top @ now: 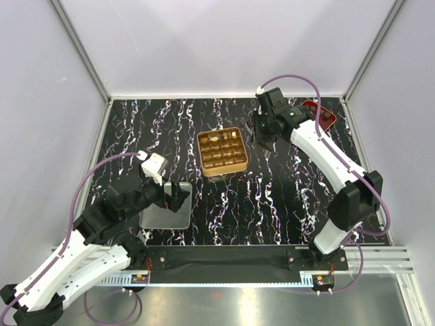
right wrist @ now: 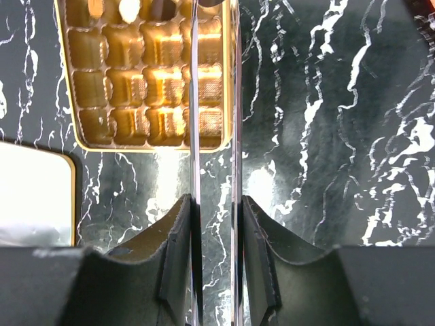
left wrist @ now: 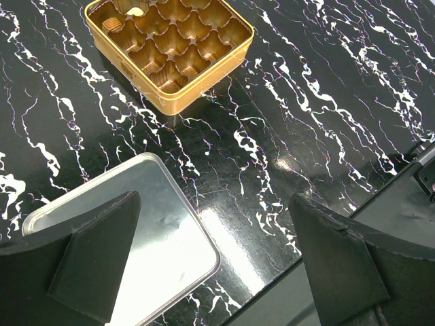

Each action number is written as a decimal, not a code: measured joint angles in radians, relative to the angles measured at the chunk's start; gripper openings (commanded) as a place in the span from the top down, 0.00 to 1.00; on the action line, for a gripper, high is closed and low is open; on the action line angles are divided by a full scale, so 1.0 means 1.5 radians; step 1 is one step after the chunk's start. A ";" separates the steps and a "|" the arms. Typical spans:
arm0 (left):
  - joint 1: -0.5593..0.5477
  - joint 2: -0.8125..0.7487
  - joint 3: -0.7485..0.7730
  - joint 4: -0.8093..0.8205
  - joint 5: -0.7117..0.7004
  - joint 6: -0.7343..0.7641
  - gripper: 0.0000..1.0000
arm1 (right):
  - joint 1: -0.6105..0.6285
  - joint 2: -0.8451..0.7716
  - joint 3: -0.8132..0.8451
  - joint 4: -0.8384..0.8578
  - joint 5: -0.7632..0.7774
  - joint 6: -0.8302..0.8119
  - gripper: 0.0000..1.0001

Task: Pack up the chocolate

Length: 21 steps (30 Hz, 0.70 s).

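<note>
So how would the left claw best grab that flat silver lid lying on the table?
Likely by its rim, coming straight down. The silver lid lies flat, with nothing tall to pinch, but it seems to have a thin raised edge: one finger inside it, one outside. The open left claw hangs right above it.

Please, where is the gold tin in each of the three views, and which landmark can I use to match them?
Top external: gold tin near the middle of the table.
Left wrist: tin at top left, cut by the upper edge.
Right wrist: tin at upper left, partly behind the clear sheet in the right gripper.
Shared landmark: silver tray, below and left of the tin in every view.
</note>
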 measured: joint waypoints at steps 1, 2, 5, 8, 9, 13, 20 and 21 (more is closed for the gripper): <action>0.000 0.000 0.000 0.000 0.000 0.000 0.01 | 0.003 -0.003 -0.009 0.006 -0.004 0.001 0.66; 0.000 0.000 0.000 0.000 0.000 0.000 0.01 | 0.005 -0.004 -0.018 0.010 -0.009 0.002 0.66; 0.000 0.000 0.000 0.000 0.000 0.000 0.01 | 0.012 -0.004 -0.041 0.016 -0.016 0.006 0.66; 0.000 0.000 0.000 0.000 0.000 0.000 0.01 | 0.025 -0.004 -0.055 0.016 -0.015 0.008 0.65; 0.000 0.000 0.000 0.000 0.000 0.000 0.01 | 0.030 -0.004 -0.058 0.018 -0.015 0.009 0.65; 0.000 0.000 0.000 0.000 0.000 0.000 0.01 | 0.046 -0.002 -0.065 0.024 -0.015 0.012 0.64; 0.000 0.000 0.000 0.000 0.000 0.000 0.01 | 0.050 0.013 -0.066 0.027 -0.009 0.012 0.63; 0.000 0.000 0.000 0.000 0.000 0.000 0.01 | 0.051 0.015 -0.066 0.027 -0.008 0.012 0.62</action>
